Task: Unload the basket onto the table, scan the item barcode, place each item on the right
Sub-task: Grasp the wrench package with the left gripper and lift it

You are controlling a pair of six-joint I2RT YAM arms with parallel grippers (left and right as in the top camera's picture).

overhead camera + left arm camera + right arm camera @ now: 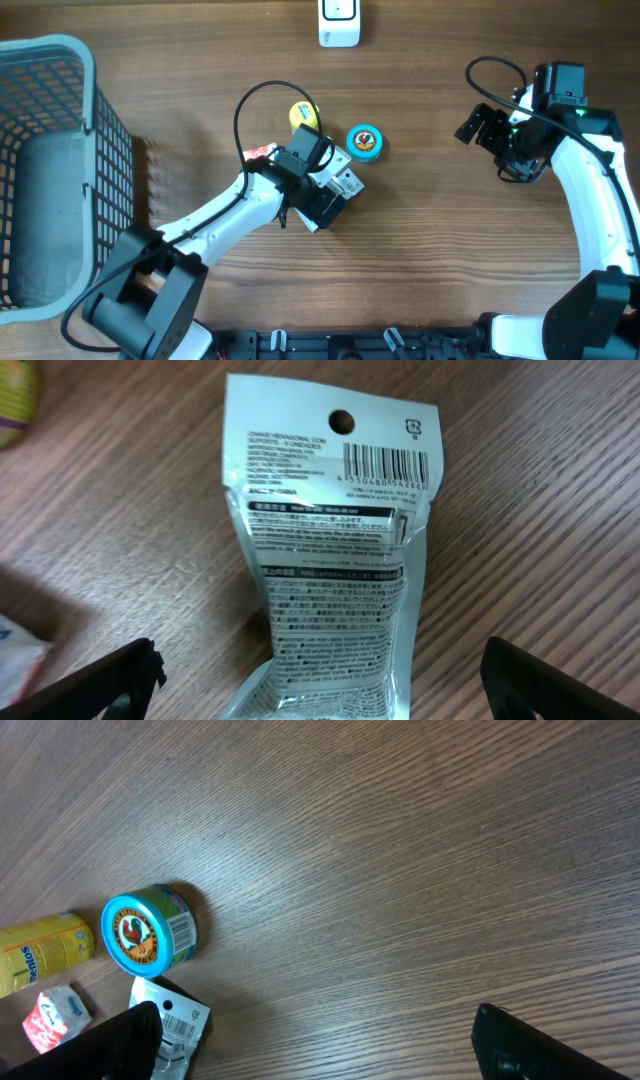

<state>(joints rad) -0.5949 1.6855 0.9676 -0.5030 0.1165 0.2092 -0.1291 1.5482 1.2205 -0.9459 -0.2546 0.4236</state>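
Observation:
A silver-white packet (335,560) lies flat on the wooden table, printed back up, with its barcode (385,463) near the hang hole. My left gripper (320,695) hovers open over the packet's lower end, one finger on each side and neither touching it. In the overhead view the packet (348,183) sits under the left gripper (330,180). The white scanner (339,22) stands at the far edge. My right gripper (476,126) is open and empty over bare table at the right (330,1050).
A blue-lidded can (364,142) (148,930), a yellow pack (304,115) (40,950) and a small red-and-white packet (258,153) (55,1017) lie close around the silver packet. A grey mesh basket (90,120) fills the left side.

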